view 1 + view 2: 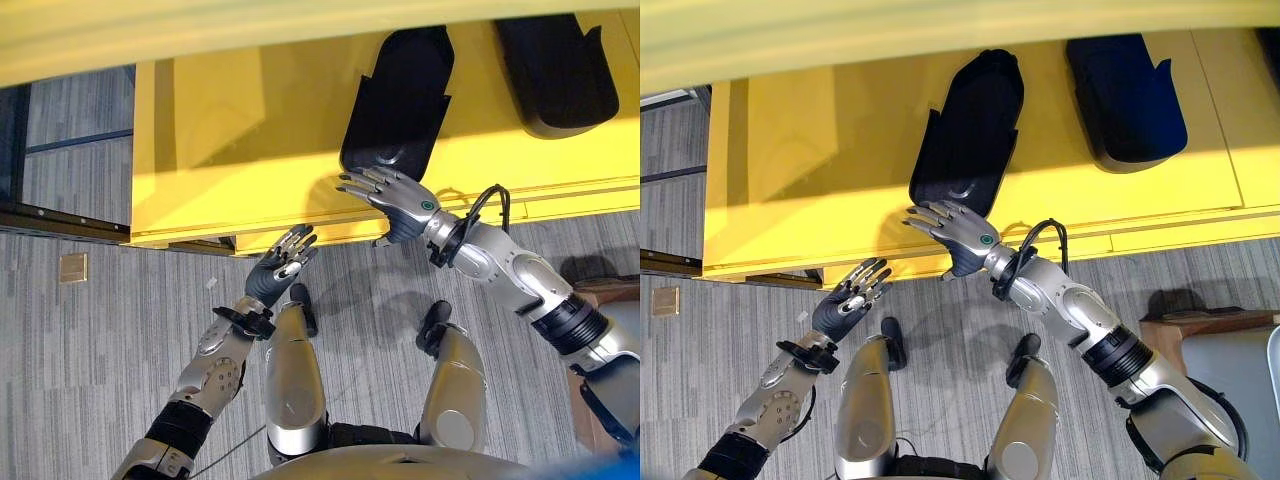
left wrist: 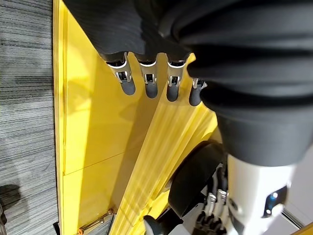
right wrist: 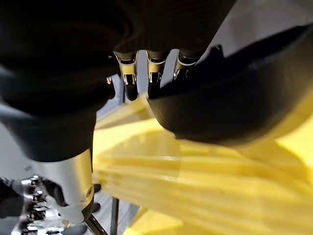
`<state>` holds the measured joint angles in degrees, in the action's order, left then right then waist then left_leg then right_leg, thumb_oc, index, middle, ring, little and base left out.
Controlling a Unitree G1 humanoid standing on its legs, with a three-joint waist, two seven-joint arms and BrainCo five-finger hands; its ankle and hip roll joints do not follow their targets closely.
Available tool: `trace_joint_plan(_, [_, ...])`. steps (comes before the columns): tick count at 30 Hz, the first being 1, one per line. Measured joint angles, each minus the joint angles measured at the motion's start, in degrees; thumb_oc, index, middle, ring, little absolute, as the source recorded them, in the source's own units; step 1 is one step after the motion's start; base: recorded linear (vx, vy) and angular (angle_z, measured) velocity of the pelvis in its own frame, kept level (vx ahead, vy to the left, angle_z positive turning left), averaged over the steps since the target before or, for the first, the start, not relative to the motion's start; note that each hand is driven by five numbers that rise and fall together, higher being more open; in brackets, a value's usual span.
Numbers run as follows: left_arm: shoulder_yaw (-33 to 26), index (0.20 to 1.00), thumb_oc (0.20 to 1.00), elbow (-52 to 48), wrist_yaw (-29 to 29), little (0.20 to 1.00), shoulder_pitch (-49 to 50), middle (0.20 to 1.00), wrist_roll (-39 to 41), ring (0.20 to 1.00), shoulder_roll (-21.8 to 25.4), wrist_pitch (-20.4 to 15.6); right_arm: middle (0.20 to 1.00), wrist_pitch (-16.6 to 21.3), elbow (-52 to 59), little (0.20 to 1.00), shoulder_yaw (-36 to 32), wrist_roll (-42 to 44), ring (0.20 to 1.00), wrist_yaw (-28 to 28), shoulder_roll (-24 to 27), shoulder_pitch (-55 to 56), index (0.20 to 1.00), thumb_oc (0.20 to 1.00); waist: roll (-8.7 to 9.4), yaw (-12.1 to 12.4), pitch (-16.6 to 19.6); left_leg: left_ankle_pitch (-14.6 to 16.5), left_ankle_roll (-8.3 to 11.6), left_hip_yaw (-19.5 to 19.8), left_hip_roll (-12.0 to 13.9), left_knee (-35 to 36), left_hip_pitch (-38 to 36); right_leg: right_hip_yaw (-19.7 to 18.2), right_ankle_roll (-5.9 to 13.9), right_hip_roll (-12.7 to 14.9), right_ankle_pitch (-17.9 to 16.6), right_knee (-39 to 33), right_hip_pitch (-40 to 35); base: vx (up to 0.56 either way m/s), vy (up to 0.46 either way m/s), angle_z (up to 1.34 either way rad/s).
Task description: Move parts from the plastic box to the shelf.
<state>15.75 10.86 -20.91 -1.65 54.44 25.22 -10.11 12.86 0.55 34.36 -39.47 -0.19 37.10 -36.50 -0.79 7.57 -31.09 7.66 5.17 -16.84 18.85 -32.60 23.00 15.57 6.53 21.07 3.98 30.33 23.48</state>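
Right hand — fingers straight, empty — touches a black part on the yellow shelf; left hand hovers open, empty.

No text, label or number can be read on the yellow shelf or the black parts; perhaps small print is too fine.

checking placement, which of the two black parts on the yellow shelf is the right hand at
The long black moulded plastic part nearer the shelf's left end; the right hand is at its near end. The wider part sits apart.

Yellow shelf, black parts, grey striped carpet
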Motion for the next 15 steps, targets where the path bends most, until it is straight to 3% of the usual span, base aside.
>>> trace_joint_plan(7, [0.06,1.000,1.000,0.01,-0.08,1.000,0.02,1.000,0.01,1.000,-0.01,-0.03,1.000,1.36,3.24,1.000,0.00,0.63,1.000,-1.42,-0.01,-1.35,1.000,1.000,-0.21,-0.01,-0.04,-0.01,-0.02,0.01,0.00,-0.32,-0.06,-0.11,-0.08,0.08,-0.10,0.21,-0.03,0.00,0.000,0.00])
trace_joint_plan(12, [0.06,1.000,1.000,0.01,-0.07,1.000,0.00,1.000,-0.01,1.000,-0.01,-0.03,1.000,-2.10,4.58,1.000,0.01,1.14,1.000,-3.10,0.03,-1.92,1.000,1.000,-0.31,-0.07,-0.04,-0.02,-0.05,-0.11,0.00,-0.43,-0.34,-0.41,-0.09,0.13,-0.10,0.42,-0.08,0.00,0.000,0.00])
trace_joint_plan(15, [0.20,1.000,1.000,0.00,0.02,1.000,-0.11,1.000,-0.01,1.000,-0.04,-0.01,1.000,-3.73,4.63,1.000,-0.07,3.60,1.000,-7.26,-0.02,-1.90,1.000,1.000,-0.47,-0.18,-0.02,-0.09,-0.13,-0.22,-0.01,-0.33,-0.47,-0.47,-0.10,0.17,-0.08,0.39,-0.09,0.00,0.000,0.00])
